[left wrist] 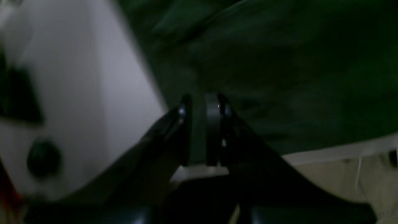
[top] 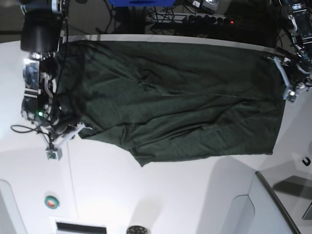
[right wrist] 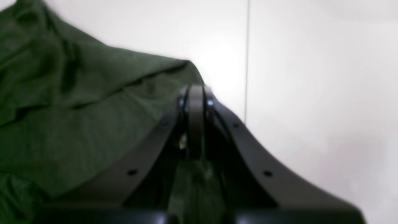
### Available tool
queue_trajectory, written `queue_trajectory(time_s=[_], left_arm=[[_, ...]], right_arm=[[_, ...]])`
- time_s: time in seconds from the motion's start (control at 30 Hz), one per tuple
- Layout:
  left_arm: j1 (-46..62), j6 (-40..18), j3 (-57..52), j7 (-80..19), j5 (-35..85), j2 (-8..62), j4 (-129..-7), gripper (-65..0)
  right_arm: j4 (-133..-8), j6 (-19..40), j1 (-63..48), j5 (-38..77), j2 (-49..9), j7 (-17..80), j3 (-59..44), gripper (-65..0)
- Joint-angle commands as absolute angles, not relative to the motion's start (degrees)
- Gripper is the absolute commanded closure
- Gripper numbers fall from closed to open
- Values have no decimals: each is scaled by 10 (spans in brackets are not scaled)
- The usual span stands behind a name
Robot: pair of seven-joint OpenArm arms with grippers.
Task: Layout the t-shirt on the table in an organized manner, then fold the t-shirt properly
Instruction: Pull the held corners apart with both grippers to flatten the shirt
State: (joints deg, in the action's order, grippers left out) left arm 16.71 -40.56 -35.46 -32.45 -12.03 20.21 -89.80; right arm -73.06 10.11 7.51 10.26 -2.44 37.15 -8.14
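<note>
The dark green t-shirt (top: 175, 107) lies spread wide across the far half of the white table (top: 146, 195), wrinkled, with its near edge uneven. My right gripper (top: 75, 129) is at the shirt's near left corner. In the right wrist view it (right wrist: 196, 99) is shut, with green cloth (right wrist: 77, 109) bunched inside the jaws. My left gripper (top: 280, 68) is at the shirt's right edge near the table's far rim. In the left wrist view it (left wrist: 200, 107) is closed to a narrow gap with the shirt (left wrist: 279, 77) between the fingers.
A thin dark seam line (right wrist: 247, 62) runs across the table by the right gripper. A green button (top: 51, 201) and a round black part (top: 136, 229) sit at the near edge. Cables and a power strip (top: 204, 19) lie behind the table. A grey panel (top: 282, 204) stands near right.
</note>
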Motion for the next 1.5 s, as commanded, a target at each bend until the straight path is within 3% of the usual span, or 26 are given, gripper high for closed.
queue_trajectory(time_s=[0.0, 0.23, 0.4, 0.67, 0.97, 1.27, 1.47], left_arm=[[159, -400, -377, -313, -116, 212, -908, -69], [174, -400, -428, -313, -116, 213, -903, -69], [170, -400, -436, -313, -116, 212, -874, -69], [169, -400, -436, -313, -116, 212, -870, -69], [169, -400, -436, -313, -116, 212, -858, -69], [168, -400, -431, -313, -116, 189, -856, -69], [174, -400, -432, -313, -116, 160, -886, -69]], right_arm=[[-719, 103, 103, 104, -26, 354, -82, -6], [-667, 107, 141, 104, -22, 349, -81, -6], [-636, 118, 151, 104, -24, 347, -24, -6], [-503, 117, 196, 103, -28, 269, -22, -6], [-366, 116, 241, 104, -73, 191, -24, -6], [-369, 118, 241, 106, -87, 190, -24, -6], [-520, 120, 185, 107, -86, 194, -25, -6]])
